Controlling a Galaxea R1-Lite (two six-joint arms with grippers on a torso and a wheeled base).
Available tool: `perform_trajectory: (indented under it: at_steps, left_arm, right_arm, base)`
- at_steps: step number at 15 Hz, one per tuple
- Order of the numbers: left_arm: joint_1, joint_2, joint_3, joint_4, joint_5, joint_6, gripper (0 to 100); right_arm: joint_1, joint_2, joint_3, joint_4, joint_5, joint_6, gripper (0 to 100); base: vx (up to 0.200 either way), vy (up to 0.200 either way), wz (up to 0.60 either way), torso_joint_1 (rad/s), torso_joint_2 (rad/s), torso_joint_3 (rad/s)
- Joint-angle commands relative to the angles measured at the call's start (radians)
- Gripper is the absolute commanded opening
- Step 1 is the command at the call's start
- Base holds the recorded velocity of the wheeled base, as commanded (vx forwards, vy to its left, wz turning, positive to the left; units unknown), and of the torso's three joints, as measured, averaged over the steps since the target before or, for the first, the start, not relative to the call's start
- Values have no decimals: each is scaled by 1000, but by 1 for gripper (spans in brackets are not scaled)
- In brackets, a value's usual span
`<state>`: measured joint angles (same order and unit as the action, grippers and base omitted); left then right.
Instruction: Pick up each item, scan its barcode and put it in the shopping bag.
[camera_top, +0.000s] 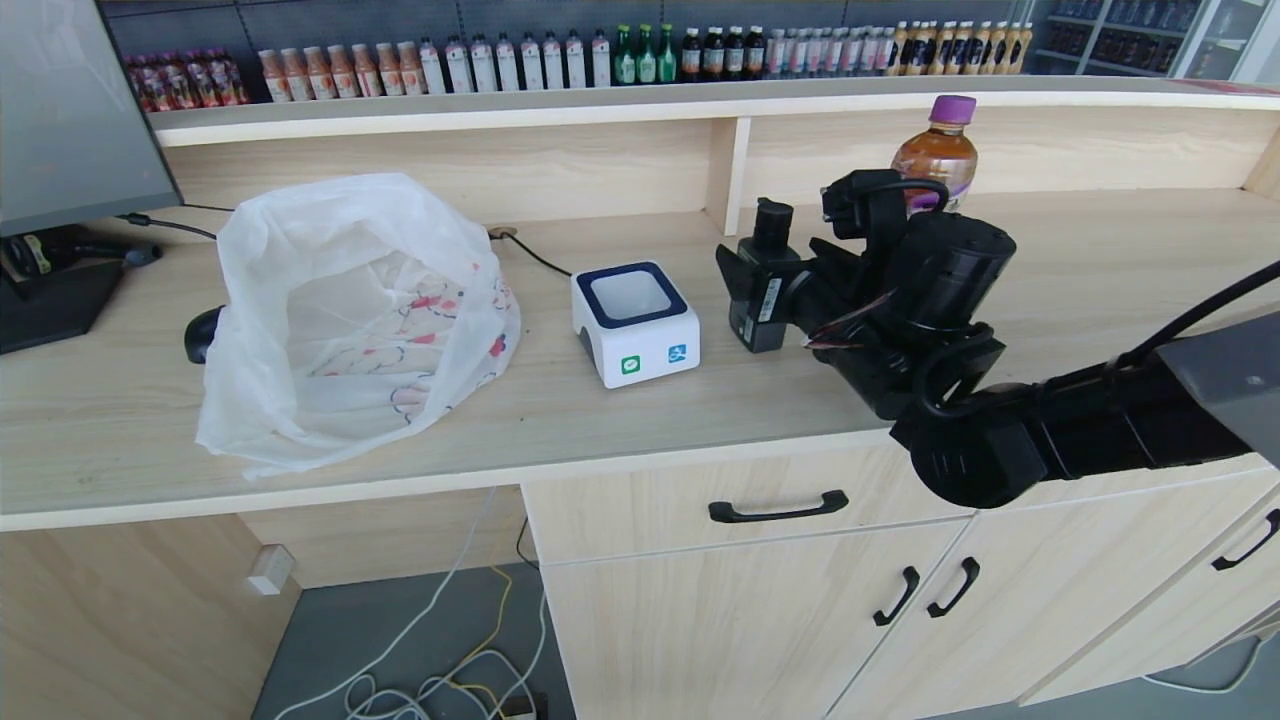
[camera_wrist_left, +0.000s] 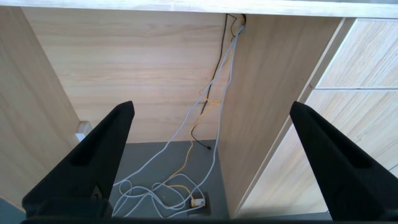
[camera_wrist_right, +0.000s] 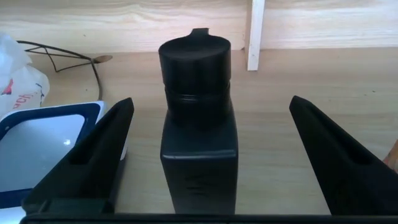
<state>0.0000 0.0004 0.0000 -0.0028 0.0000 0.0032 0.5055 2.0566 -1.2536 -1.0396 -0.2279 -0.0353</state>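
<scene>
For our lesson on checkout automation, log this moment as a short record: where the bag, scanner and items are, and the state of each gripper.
shopping bag: open, on the counter, left of the scanner
scanner: mid-counter, window facing up
black bottle: upright, right of the scanner, not yet gripped
purple-capped bottle: upright, farther back
right gripper: open, fingers either side of the black bottle
left gripper: open, below the counter

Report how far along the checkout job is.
Done: nothing clearly; what the shopping bag holds cannot be made out. In hand: the right gripper is open around the black bottle standing beside the scanner, not yet gripped. Left: grip, scan and bag it, then the purple-capped bottle behind. The left gripper hangs open below the counter.
</scene>
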Motion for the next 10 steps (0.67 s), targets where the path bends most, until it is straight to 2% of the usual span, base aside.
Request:
perform_trajectory:
  at_steps: [1, 10]
  left_arm:
    - [0, 0, 0, 0, 0, 0, 100]
    - [0, 0, 0, 0, 0, 0, 100]
  right_arm:
    - [-7, 16, -4, 0, 2, 0, 100]
    - [-16, 56, -23, 1, -1, 26, 100]
  base:
    - [0, 0, 0, 0, 0, 0]
    - [0, 0, 0, 0, 0, 0]
